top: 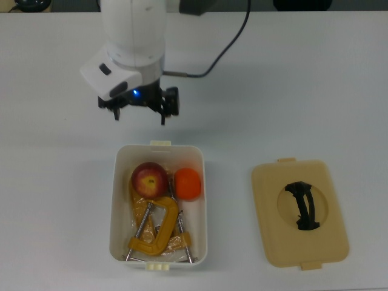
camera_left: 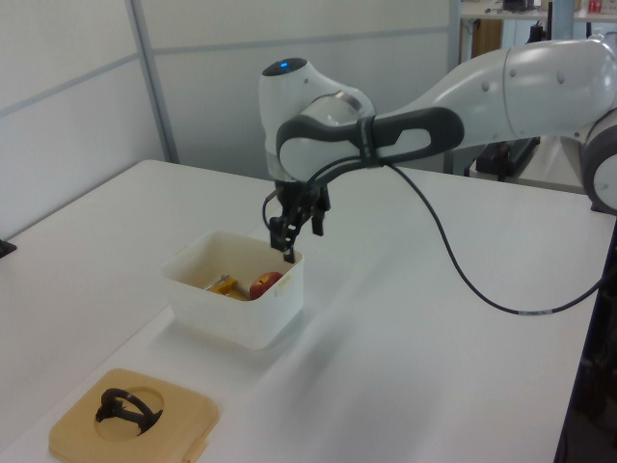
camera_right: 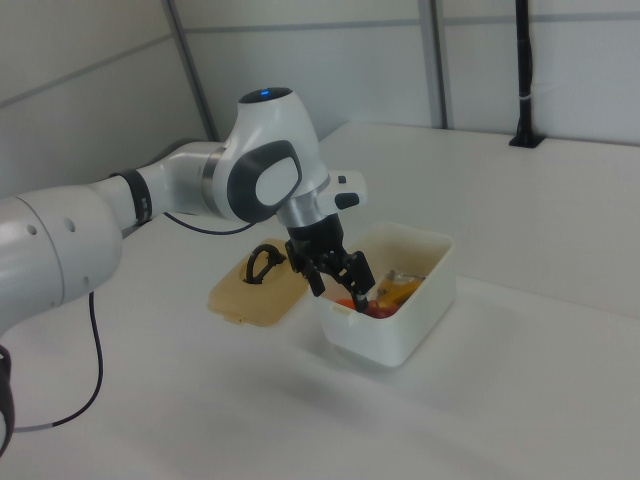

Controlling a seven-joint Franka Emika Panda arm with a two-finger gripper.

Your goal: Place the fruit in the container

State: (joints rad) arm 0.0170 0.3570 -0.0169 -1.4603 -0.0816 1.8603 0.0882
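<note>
The white container (top: 114, 209) sits low in the top view, and both fruits lie in its far end. The red apple (top: 149, 179) with yellow patches is beside the orange (top: 188, 183), which rests against the wall on the top view's right. My gripper (top: 139, 113) hangs open and empty just beyond the container's far rim, raised above it. In the left view the gripper (camera_left: 290, 237) hovers over the far edge of the container (camera_left: 236, 313), and the apple (camera_left: 265, 284) shows inside. In the right view the gripper (camera_right: 340, 278) partly covers the container (camera_right: 400, 335).
Two yellow metal clamps (top: 154, 233) fill the container's near half. A flat tan lid (top: 300, 212) with a black handle lies on the table to the top view's right of the container. The arm's black cable (top: 224, 45) trails across the table.
</note>
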